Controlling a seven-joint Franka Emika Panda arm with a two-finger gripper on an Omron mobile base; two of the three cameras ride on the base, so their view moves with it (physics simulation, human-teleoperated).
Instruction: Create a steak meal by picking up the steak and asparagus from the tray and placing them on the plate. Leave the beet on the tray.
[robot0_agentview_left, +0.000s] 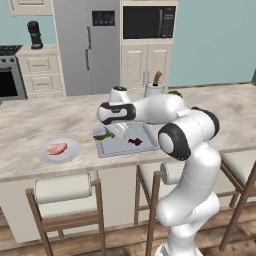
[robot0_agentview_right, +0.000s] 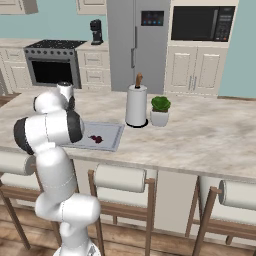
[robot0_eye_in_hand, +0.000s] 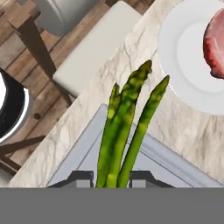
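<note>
The pink steak (robot0_agentview_left: 56, 148) lies on the round white plate (robot0_agentview_left: 70, 155) at the counter's left front; in the hand view the steak (robot0_eye_in_hand: 214, 43) shows at the picture's right edge. My gripper (robot0_eye_in_hand: 111, 179) is shut on the green asparagus (robot0_eye_in_hand: 124, 131), whose tips point toward the plate. It hangs over the left corner of the grey tray (robot0_eye_in_hand: 76, 159). From the left base view, the gripper (robot0_agentview_left: 109, 133) holds the asparagus (robot0_agentview_left: 102, 135) at the tray's (robot0_agentview_left: 115, 148) left end. The dark red beet (robot0_agentview_left: 135, 141) rests on the tray.
A paper towel holder (robot0_agentview_right: 136, 106) and a small potted plant (robot0_agentview_right: 160, 111) stand behind the tray (robot0_agentview_right: 110, 134). Cushioned stools (robot0_agentview_left: 62, 189) line the counter's near edge. Bare marble counter lies between tray and plate.
</note>
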